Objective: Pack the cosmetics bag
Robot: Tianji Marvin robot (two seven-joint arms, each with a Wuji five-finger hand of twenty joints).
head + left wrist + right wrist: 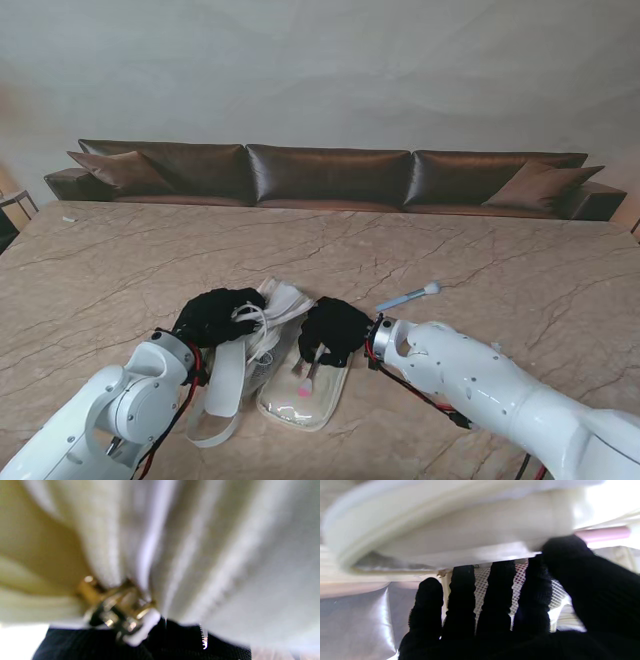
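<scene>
Marble table (480,260) is seen under the open cosmetics bag (300,395), which is lying flat near the front edge. Its white flap (280,300) is gripped by the left hand (215,315). A pink-tipped brush (308,375) is held over the bag's inside by the right hand (335,328). A blue applicator (408,297) is lying just beside the right wrist.

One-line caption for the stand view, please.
Both hands, left and right, work at the open cosmetics bag; a blue-handled brush lies beyond.
</scene>
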